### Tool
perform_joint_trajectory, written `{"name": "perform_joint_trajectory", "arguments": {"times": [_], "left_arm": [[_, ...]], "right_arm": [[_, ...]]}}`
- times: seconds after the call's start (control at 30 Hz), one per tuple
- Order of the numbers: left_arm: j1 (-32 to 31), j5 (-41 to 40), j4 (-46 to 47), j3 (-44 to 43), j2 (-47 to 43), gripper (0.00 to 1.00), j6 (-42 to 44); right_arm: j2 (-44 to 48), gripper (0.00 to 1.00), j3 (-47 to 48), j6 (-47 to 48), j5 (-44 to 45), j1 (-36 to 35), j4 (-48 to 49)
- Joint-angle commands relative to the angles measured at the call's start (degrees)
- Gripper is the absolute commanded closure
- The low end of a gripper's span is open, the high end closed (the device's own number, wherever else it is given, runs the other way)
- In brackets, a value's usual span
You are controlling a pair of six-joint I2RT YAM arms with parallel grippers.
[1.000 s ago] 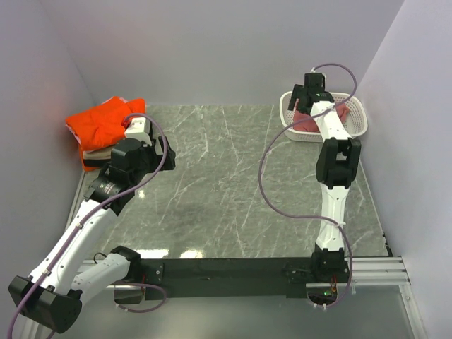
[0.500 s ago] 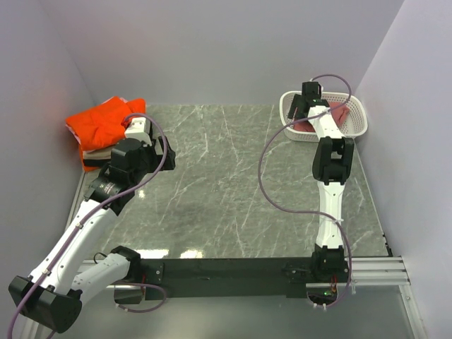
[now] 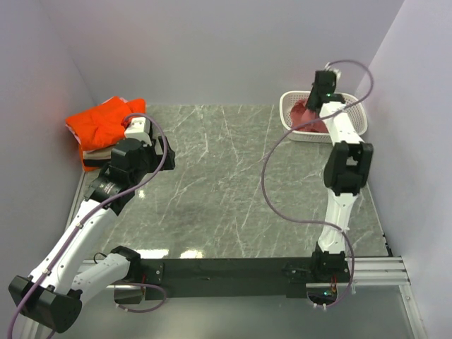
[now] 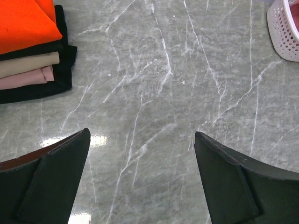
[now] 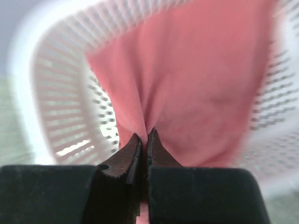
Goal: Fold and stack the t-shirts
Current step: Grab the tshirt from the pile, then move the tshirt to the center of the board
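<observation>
The right jaws were closed to a narrow slit on a fold of the salmon t-shirt (image 5: 196,84), the cloth pinched between the tips and fanning out directly ahead of them. The rest of the shirt was still inside the white perforated basket (image 3: 359,119) at the far right corner of the desk (image 3: 226,183). From above, the salmon cloth rose in a peak from the basket toward the jaws, with its lower part bunched against the basket wall. Crumpled like that, its long axis could not be told. The right arm (image 3: 345,166) was plainly the nearer one, reaching over the basket. The left arm (image 3: 106,191) was well apart on the other side of the desk, its jaws spread wide and holding nothing over bare marble. Just beside them, at the far left corner, sat the stack of folded shirts: the bright orange one (image 4: 23,21) on top, with beige (image 4: 28,64), pink and black (image 4: 63,70) edges beneath. The next move likely turned on drawing the pinched cloth up and clear of the basket rim, then leftward onto the open marble between basket and stack. A trailing hem could snag the rim or drag the light basket along.
</observation>
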State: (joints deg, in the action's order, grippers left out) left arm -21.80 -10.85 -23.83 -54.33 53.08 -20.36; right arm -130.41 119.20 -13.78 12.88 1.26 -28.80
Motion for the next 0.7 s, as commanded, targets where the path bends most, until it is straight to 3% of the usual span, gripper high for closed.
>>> {"name": "perform_joint_trajectory", "arguments": {"times": [0.0, 0.13, 0.33, 0.47, 0.57, 0.6, 0.67], "left_arm": [[0.27, -0.40, 1.07, -0.52, -0.96, 0.01, 0.58], [0.36, 0.57, 1.25, -0.43, -1.31, 0.01, 0.50], [0.36, 1.36, 1.42, -0.34, -1.75, 0.01, 0.23], [0.44, 2.41, 1.86, -0.34, -1.75, 0.01, 0.06], [0.53, 2.94, 2.04, -0.25, -1.75, 0.01, -0.12], [0.53, 3.12, 2.04, -0.25, -1.75, 0.01, -0.12], [0.53, 3.38, 2.04, -0.25, -1.75, 0.01, -0.03]], "right_arm": [[19.99, 1.00, -3.78, 0.68, 1.62, -0.99, 11.74], [32.73, 1.00, -6.25, 4.71, 0.21, -4.67, 12.54], [45.05, 0.96, -9.76, 12.54, 3.73, -17.15, 7.54], [56.65, 0.93, -16.69, 9.13, -1.70, -22.17, 5.07], [65.09, 0.78, -24.33, 4.56, -11.45, -22.88, 6.47], [66.76, 0.60, -26.10, 3.16, -13.39, -22.88, 6.65], [70.11, 0.42, -30.92, 1.66, -14.74, -22.88, 6.04]]}}
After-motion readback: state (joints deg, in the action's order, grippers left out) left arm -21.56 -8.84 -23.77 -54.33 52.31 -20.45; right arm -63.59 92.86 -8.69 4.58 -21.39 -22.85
